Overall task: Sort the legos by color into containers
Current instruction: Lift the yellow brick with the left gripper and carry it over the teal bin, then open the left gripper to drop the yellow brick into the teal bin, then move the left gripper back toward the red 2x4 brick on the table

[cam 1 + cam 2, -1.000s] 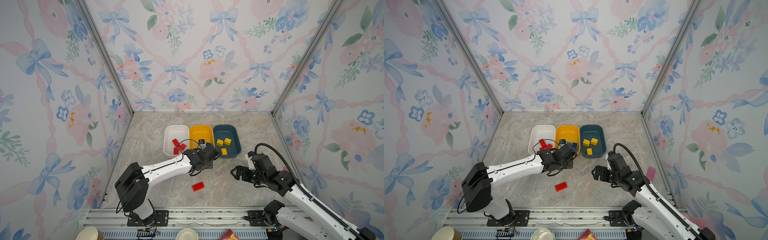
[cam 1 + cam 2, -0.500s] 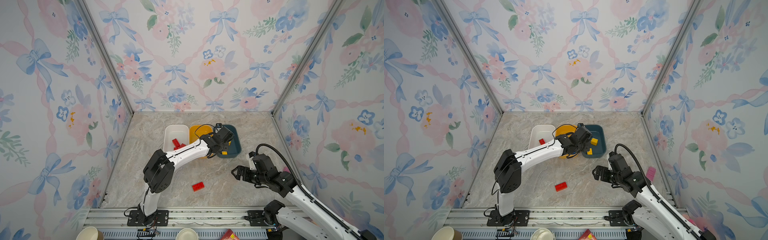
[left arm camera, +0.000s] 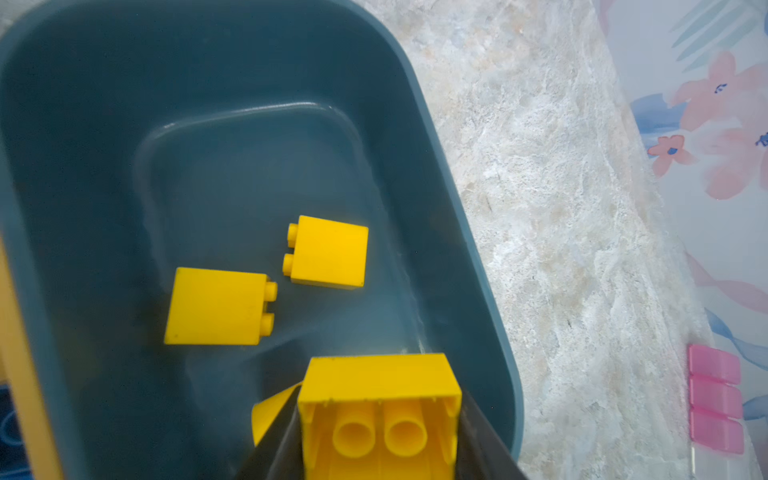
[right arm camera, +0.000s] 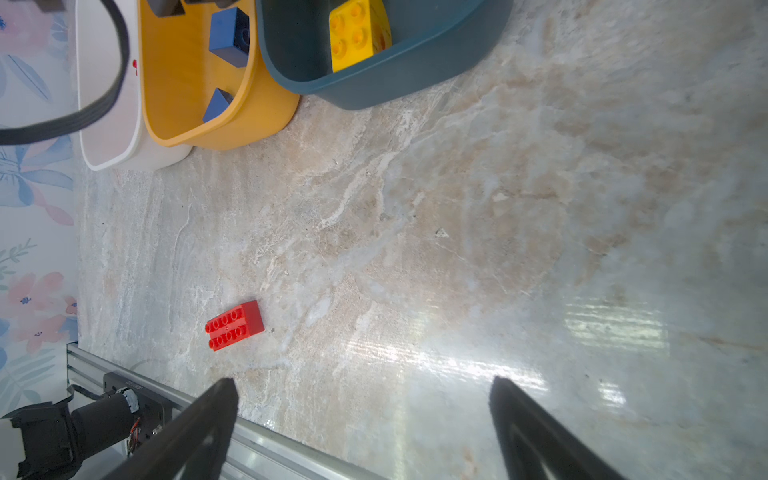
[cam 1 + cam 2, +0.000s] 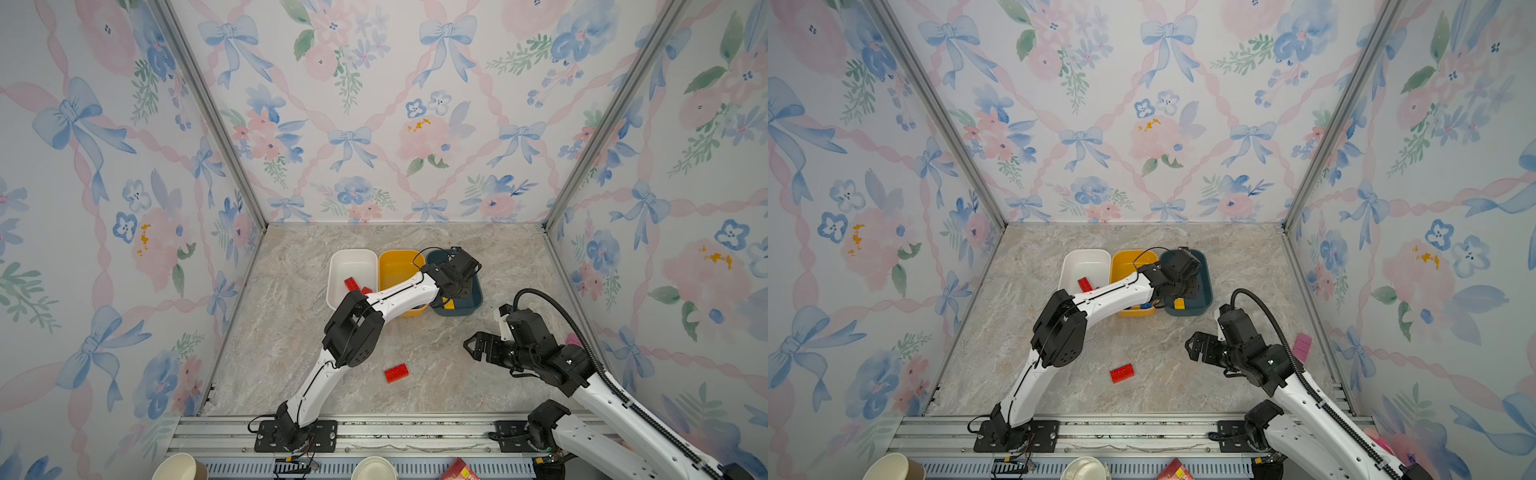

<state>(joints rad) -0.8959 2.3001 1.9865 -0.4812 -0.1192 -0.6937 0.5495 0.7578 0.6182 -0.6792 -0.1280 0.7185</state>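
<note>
- My left pincer point(image 3: 378, 436), closed partway, clamps a yellow brick point(image 3: 380, 386) by its sides, with the hollow underside facing the wrist camera.
- Directly beneath the pincer sits the dark blue tub point(image 3: 83, 83). Two more yellow bricks point(image 3: 328, 251) lie on their sides on its floor, just past the fingertips and slightly apart.
- Another yellow piece peeks out under the held brick; I cannot tell how close it is.
- One place over from the pincer, under my arm, the yellow tub point(image 5: 397, 266) holds blue bricks point(image 4: 230, 35). Past that, the white tub point(image 5: 353, 262) holds red bricks point(image 5: 352, 283).
- Well back from the pincer, toward the arm bases, a loose red brick point(image 5: 395, 372) lies studs-up on the table point(image 4: 415, 208).
- My right pincer point(image 4: 361, 381) hangs wide open and empty over bare table, with the loose red brick off to one side of it.
- The step in hand, as I read it, is delivering yellow to the blue tub. The next move calls for spreading the jaws while over the tub, then lifting clear of its rim. After that, the loose red brick looks like the last one to fetch, bound for the white tub.
</note>
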